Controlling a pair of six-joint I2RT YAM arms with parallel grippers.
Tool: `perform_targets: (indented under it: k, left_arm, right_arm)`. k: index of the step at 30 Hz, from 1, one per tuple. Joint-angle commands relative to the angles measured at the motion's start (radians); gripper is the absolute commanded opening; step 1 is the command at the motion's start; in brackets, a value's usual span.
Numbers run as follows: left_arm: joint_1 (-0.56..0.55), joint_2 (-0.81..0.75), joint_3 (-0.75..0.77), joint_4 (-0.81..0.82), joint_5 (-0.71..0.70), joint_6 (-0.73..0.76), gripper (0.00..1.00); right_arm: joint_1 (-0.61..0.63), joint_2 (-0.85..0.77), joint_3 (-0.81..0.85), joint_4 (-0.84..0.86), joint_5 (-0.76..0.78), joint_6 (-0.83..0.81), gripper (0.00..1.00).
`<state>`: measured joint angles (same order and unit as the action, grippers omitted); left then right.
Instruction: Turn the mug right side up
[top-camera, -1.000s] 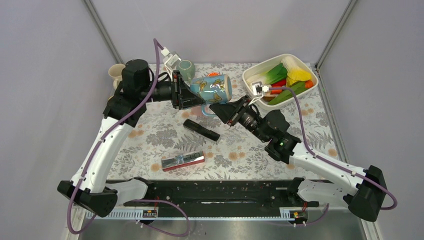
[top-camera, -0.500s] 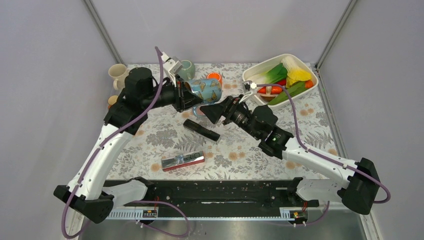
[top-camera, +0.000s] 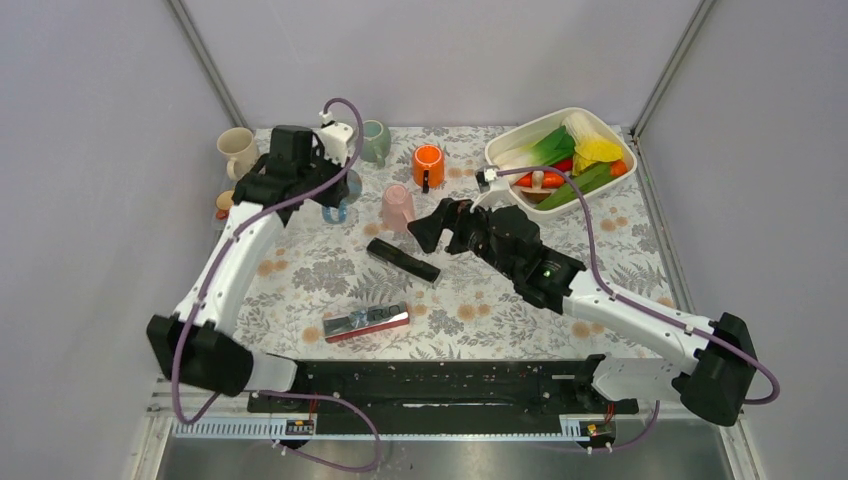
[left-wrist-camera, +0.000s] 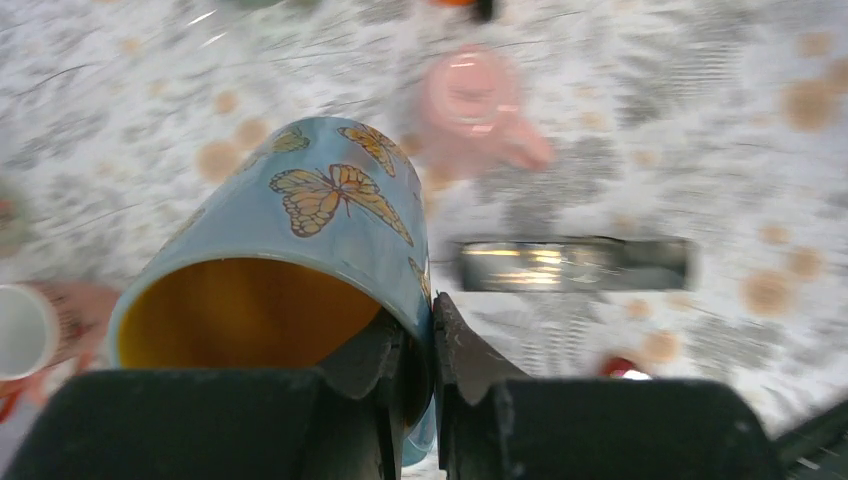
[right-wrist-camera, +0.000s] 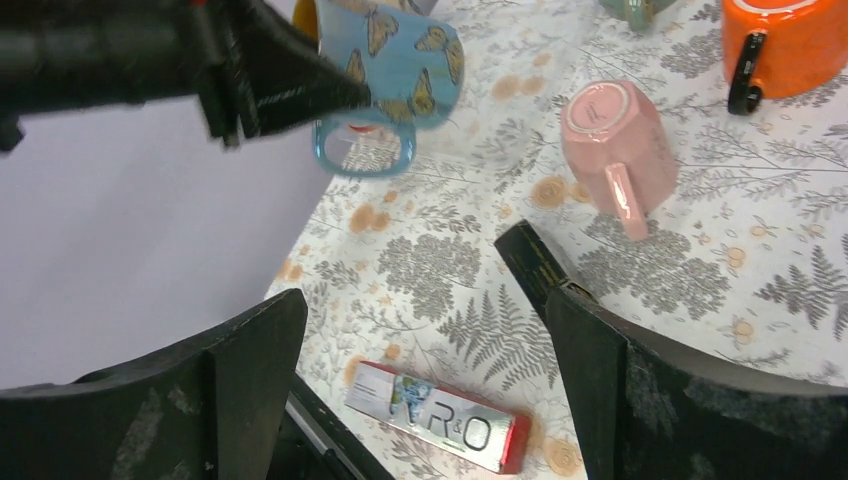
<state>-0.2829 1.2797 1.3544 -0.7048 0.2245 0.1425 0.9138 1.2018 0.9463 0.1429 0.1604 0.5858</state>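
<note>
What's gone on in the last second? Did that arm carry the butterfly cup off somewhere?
Yes. The left hand, closed on the rim of the butterfly mug, took it over from the right hand and swung it from mid-table toward the left rear. The right hand, now open and empty, sank a little. The pink mug, orange mug and vegetable tray stayed put.

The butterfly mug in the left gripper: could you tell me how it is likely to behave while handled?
The butterfly mug looks glazed and rigid, so probably slippery and breakable. The left gripper pinches only its rim wall, so it may pivot under its weight. Laid sideways, it would likely roll until its handle catches.
</note>
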Motion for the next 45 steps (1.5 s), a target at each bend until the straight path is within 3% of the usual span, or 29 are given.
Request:
perform_targets:
  k: [1,7,15,20,31,45]
  left_arm:
    - [0.147,0.185,0.174,0.001,-0.127,0.250,0.00]
    - [0.263,0.516,0.433,-0.104,-0.151,0.348,0.00]
    - [0.304,0.765,0.678,-0.117,-0.185,0.400,0.00]
    - [0.342,0.920,0.859,-0.220,-0.198,0.385,0.00]
    - [0.407,1.014,0.909,-0.157,-0.204,0.449,0.00]
    - [0.410,1.086,0.952,-0.106,-0.189,0.459,0.00]
  right_arm:
    - [0.005,-0.063,0.039,-0.075,0.056,-0.067,0.99]
    - [0.005,-0.102,0.016,-0.136,0.092,-0.096,0.99]
    - [0.005,-0.103,0.020,-0.241,0.124,-0.126,0.99]
    - [0.005,-0.118,0.013,-0.265,0.160,-0.147,1.00]
    - [0.005,-0.112,0.024,-0.279,0.208,-0.201,0.99]
    - [0.005,-0.138,0.028,-0.326,0.255,-0.210,0.99]
